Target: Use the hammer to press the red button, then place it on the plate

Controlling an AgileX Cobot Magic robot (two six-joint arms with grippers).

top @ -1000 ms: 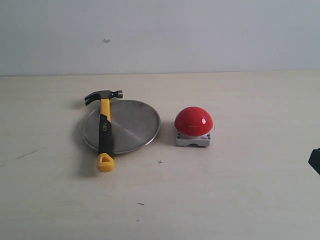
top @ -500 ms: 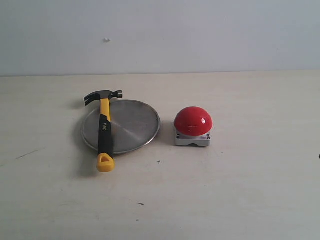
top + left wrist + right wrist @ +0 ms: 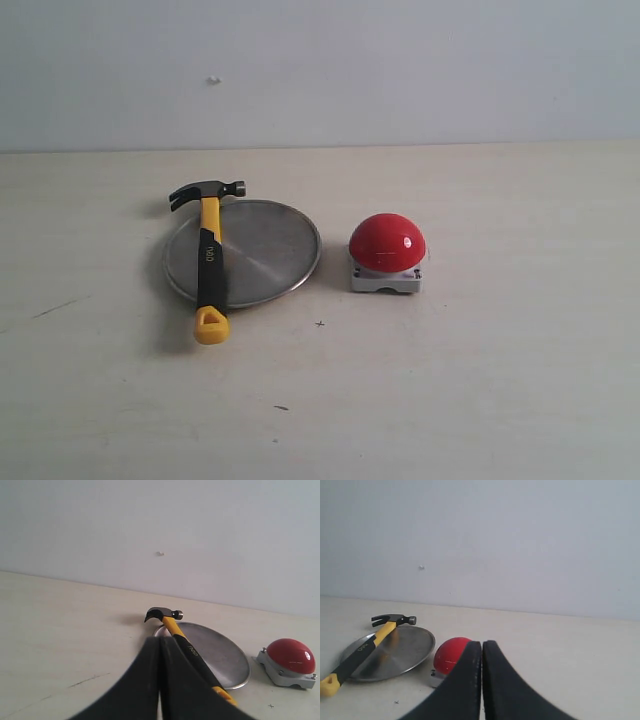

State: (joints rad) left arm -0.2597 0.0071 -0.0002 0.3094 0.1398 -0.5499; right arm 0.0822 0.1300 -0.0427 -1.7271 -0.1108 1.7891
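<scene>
Black jaws fill the lower middle of both wrist views and hide part of the scene. In the left wrist view they cover the lower handle of the hammer (image 3: 208,262), with only a sliver of its yellow end showing beside them. In the right wrist view they hide one side of the red button (image 3: 387,242) and most of its grey base.

Neither arm shows in the exterior view. Both pairs of jaws are pressed together on nothing, held high and aimed across the desk (image 3: 480,380) toward the wall.

The hammer lies across the left part of the plate (image 3: 270,250), head past the far rim, loop past the near rim. The button stands just right of the plate, not touching it.
</scene>
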